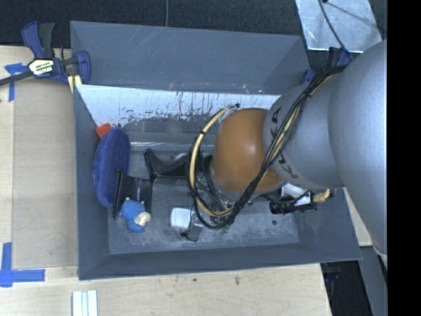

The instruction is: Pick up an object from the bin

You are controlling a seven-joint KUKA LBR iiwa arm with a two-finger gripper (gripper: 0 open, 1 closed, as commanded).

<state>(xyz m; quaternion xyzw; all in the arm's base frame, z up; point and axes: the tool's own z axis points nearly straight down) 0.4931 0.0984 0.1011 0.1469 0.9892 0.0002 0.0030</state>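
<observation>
Grey metal bin [92, 242], floor scuffed and speckled, far wall streaked w/ dark marks. The arm enters from the right. Its orange wrist cover [240, 153] sits over the bin's centre, w/ yellow and black cables [196, 157] looped round it.

Gripper [193, 229] is low at near-centre, at or close to the floor (contact not confirmed). Gripper state: cannot tell. The cover and cables hide most of it, so neither released nor clenched can be established.

Nearest item is a small white block [179, 217] on the floor just left of the wrist cover, touching the gripper or nearly so. Further left on the near side lies a small blue toy [136, 216] w/ a yellow part. Along the left wall lies a large dark-blue soft item [109, 165], lengthwise, w/ an orange-red obj. [102, 130] at its far end. The black angular shape between the soft item and the wrist cover is the gripper's left finger. Right of the cover is a black-and-white item [293, 201], partly hidden under the arm.
</observation>
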